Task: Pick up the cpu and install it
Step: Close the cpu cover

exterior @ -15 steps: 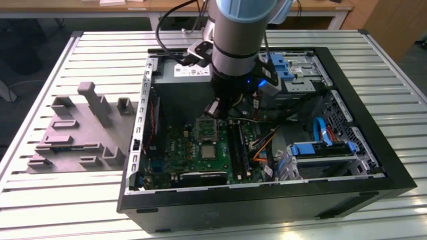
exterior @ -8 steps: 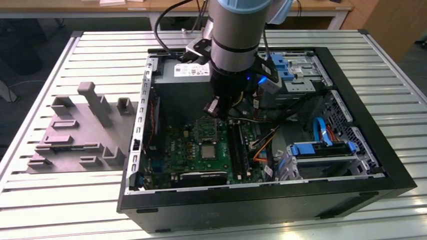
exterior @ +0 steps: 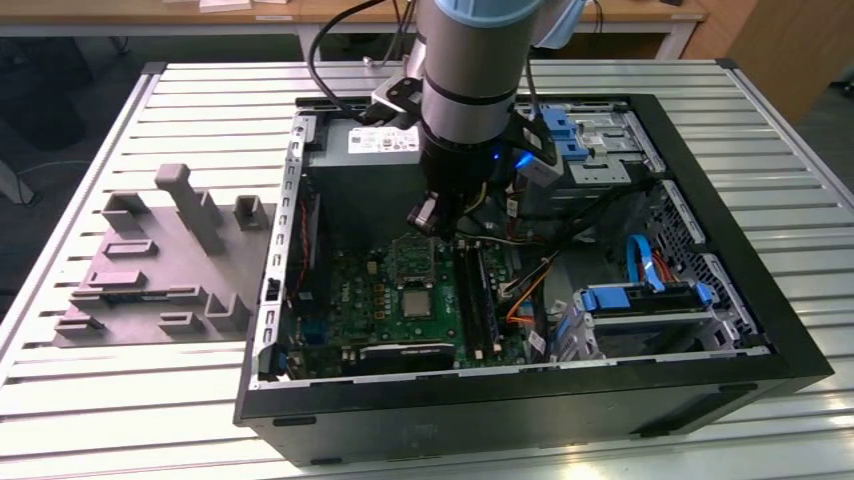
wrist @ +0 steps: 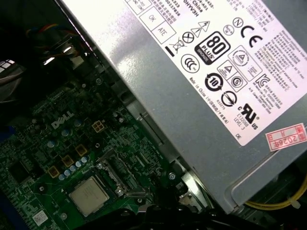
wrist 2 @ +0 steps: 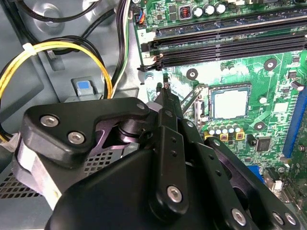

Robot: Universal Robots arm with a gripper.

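Observation:
The cpu (exterior: 418, 301) is a small silvery square lying flat on the green motherboard (exterior: 350, 290) inside the open computer case. It also shows in the second wrist view as the cpu (wrist 2: 230, 103) and in the first wrist view as the cpu (wrist: 89, 195) with its thin tan rim. The socket's open metal frame stands just behind it, and the chip sits in the socket (wrist: 119, 168). My gripper (exterior: 431, 228) hangs over the socket, a short way above the board. Its black fingers (wrist 2: 166, 103) meet in a narrow tip, shut on nothing, apart from the cpu.
The grey power supply (wrist: 201, 72) with a white label stands close behind the gripper. Yellow and black cables (wrist 2: 57, 48) and memory slots (wrist 2: 225, 45) border the socket. Drive bays with blue clips (exterior: 641, 295) fill the case at the exterior view's right. A grey fixture (exterior: 160, 260) lies outside the case.

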